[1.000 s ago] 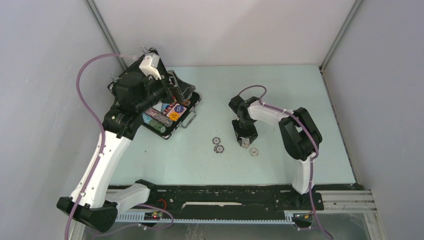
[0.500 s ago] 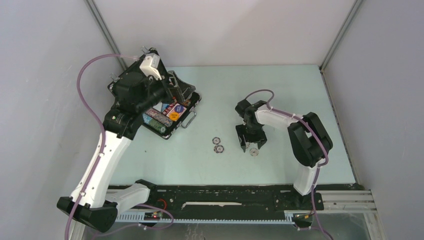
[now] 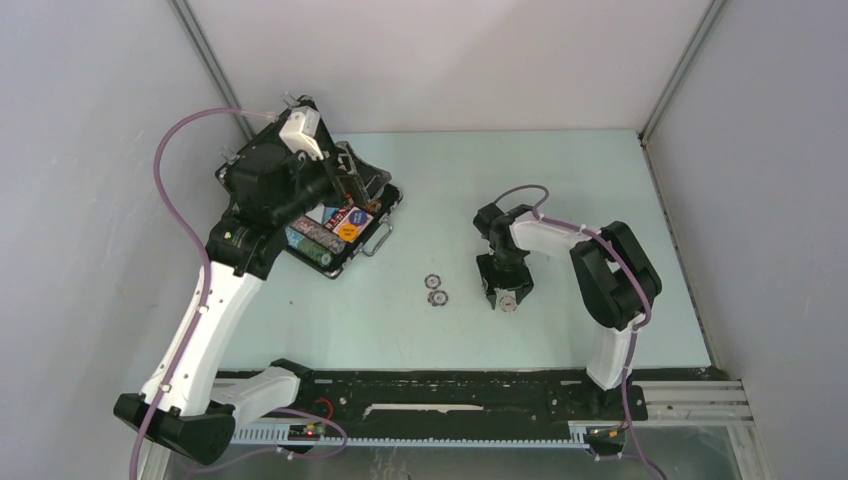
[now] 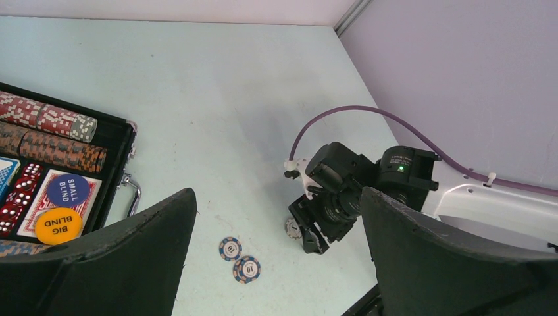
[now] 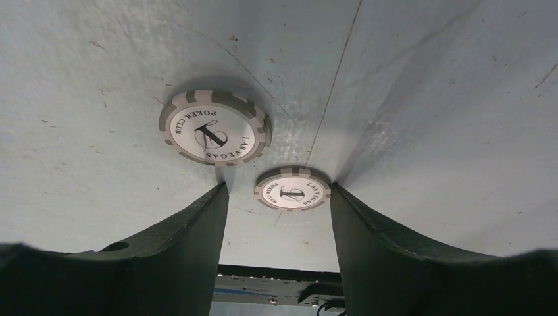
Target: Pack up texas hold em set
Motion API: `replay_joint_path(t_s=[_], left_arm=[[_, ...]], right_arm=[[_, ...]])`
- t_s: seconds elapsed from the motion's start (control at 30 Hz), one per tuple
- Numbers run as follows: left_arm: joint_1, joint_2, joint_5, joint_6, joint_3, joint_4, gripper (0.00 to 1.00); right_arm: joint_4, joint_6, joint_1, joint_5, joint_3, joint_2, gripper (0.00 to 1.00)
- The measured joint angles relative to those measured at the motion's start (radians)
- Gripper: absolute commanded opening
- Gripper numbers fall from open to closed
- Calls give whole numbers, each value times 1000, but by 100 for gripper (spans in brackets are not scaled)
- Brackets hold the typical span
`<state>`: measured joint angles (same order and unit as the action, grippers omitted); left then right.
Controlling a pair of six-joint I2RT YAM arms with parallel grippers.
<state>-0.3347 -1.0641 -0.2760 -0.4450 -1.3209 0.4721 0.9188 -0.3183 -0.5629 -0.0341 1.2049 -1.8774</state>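
The right gripper (image 5: 278,189) has dropped over a grey chip (image 5: 293,188), jaws apart and seemingly not yet pinching it (a second chip (image 5: 215,127) lies just beside), while the left gripper (image 4: 278,197), wide and empty, hovers by the open case (image 4: 122,146).

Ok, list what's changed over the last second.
The right gripper moved toward the table's near edge and a little right, off one grey chip. It now straddles the other grey chip with jaws open, and nothing is taken hold of. The left gripper, the case and the two blue chips stayed put.
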Motion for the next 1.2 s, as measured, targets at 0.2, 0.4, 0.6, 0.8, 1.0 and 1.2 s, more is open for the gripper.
replay_joint_path(t_s=[0.2, 0.4, 0.6, 0.8, 1.0, 1.2], left_arm=[[0, 0, 0, 0, 0, 0, 100], [2, 0, 0, 0, 0, 0, 100], [2, 0, -2, 0, 0, 0, 100], [2, 0, -11, 0, 0, -6, 100], [5, 0, -18, -2, 0, -17, 100], [8, 0, -19, -3, 6, -26, 100]], right_arm=[[-5, -1, 19, -21, -2, 0, 70], [-4, 0, 29, -23, -5, 0, 54], [4, 1, 25, -6, -6, 2, 38], [-2, -1, 24, -1, -13, 14, 27], [-3, -1, 18, 0, 1, 23, 27], [1, -1, 10, 1, 86, 22, 31]])
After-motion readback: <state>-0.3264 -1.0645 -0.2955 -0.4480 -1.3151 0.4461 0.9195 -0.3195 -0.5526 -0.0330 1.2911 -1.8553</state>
